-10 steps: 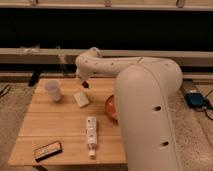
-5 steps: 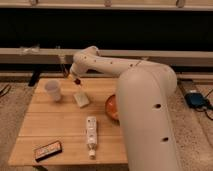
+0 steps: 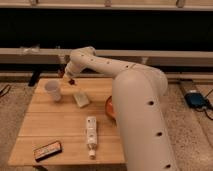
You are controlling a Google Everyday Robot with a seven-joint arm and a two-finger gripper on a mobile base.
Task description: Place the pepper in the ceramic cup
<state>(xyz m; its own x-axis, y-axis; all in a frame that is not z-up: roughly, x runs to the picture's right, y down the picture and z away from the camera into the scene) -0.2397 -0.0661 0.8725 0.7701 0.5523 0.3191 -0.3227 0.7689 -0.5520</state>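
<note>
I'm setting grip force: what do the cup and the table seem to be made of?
The ceramic cup: plain matte white, likely ceramic, possibly plastic. The table: pale wood, visible plank seams. The gripper hangs right of the cup in view, above the table's far side.

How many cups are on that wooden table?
1. The white ceramic cup stands near the table's back-left corner. The gripper, just right of it and above the table, carries the dark-red pepper. The robot's arm may hide anything behind it.
</note>
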